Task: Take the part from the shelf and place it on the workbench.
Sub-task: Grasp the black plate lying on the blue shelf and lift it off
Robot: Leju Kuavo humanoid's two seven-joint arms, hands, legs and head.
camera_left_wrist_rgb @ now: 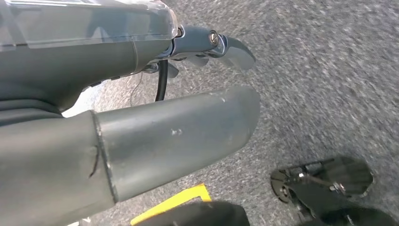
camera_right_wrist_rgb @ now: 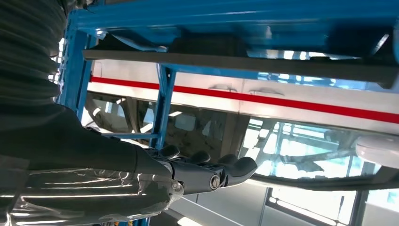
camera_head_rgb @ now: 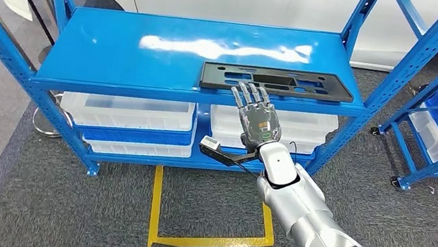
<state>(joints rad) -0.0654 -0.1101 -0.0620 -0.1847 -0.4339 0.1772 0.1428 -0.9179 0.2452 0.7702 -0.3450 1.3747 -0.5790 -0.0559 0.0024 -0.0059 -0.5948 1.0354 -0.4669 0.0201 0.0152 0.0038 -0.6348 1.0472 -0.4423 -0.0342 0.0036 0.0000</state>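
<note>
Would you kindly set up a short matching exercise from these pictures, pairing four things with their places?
Things:
1. black part
2. right hand
3. clear bins
4. yellow tape

Places:
A. on the grey floor in front of the shelf
B. on the lower level of the shelf
C. raised at the front edge of the upper level, fingers apart, just in front of the part
D. lying flat on the blue upper level, towards its right front

Pairs: 1-D, 2-C, 3-B, 4-A
</note>
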